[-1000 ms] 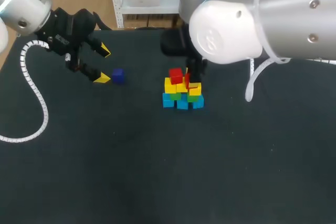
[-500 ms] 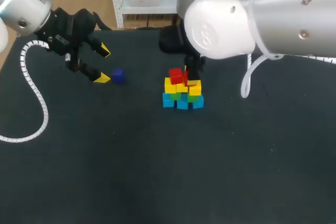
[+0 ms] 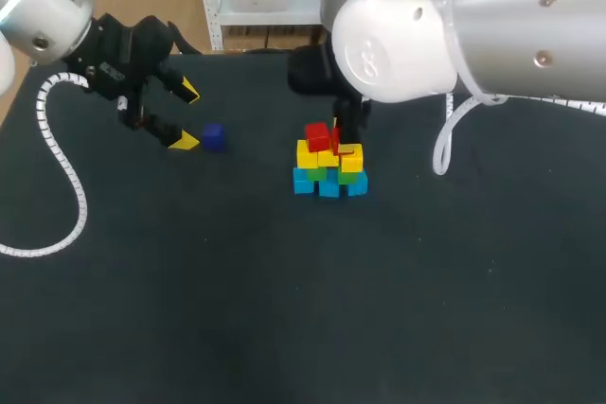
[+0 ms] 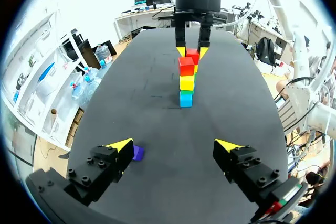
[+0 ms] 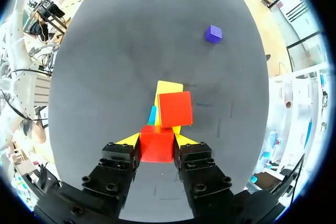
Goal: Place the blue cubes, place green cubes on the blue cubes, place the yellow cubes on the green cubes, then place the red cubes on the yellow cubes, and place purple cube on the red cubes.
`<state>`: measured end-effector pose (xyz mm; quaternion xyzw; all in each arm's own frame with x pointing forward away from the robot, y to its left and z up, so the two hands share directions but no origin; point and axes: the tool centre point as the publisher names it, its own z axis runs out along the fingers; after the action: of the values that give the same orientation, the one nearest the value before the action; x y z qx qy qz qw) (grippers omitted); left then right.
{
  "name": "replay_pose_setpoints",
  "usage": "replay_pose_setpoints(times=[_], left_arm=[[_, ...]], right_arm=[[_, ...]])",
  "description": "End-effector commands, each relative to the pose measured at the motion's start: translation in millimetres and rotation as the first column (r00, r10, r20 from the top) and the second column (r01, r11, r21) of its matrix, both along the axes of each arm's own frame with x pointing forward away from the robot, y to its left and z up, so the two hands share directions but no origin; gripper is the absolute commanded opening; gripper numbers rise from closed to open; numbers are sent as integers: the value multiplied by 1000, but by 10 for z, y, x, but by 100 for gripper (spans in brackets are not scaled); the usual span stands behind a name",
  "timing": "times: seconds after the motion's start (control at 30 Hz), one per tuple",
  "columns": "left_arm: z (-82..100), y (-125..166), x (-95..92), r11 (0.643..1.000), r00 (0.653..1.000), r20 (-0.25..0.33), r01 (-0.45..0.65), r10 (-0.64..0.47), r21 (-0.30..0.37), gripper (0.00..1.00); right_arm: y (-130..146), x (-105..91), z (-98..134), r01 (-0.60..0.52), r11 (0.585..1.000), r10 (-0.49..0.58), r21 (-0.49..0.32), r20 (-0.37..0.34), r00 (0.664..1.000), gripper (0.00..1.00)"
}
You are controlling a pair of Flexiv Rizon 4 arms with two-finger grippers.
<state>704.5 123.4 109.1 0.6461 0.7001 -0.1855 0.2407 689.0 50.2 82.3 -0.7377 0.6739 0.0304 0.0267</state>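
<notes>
A stack of cubes (image 3: 329, 166) stands mid-table: blue cubes (image 3: 329, 186) at the base, green above them, then yellow cubes (image 3: 310, 153). One red cube (image 3: 317, 135) rests on the yellow layer. My right gripper (image 5: 156, 142) is shut on a second red cube (image 5: 156, 147), held beside the first red cube (image 5: 175, 109) at the top of the stack. A purple cube (image 3: 212, 136) lies alone at the left. My left gripper (image 3: 187, 117) hangs open just left of it, nothing between its fingers; the purple cube (image 4: 137, 153) sits by one fingertip.
The dark table (image 3: 284, 309) stretches bare in front of the stack and to the right. The left arm's white coiled cable (image 3: 66, 177) hangs over the table's left side.
My right arm has shifted slightly left above the stack, still holding the red cube. The left arm and purple cube have not moved.
</notes>
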Motion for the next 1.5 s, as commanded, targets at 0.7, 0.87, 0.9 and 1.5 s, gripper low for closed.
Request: replay_pose_setpoints(times=[0.7,0.87,0.9,1.5], left_arm=[[-9,8,-6,1000,1000,4,2,-2,-4,100],[-9,8,-6,1000,1000,4,2,-2,-4,100],[-9,8,-6,1000,1000,4,2,-2,-4,100],[-9,8,-6,1000,1000,4,2,-2,-4,100]], right_arm=[[2,57,-9,2,1000,-2,0,-7,1000,3],[15,73,-6,1,1000,-1,0,-7,1000,3],[18,76,-3,1,1000,-1,-1,-6,1000,4],[34,115,-25,-2,1000,2,-3,-13,1000,10]])
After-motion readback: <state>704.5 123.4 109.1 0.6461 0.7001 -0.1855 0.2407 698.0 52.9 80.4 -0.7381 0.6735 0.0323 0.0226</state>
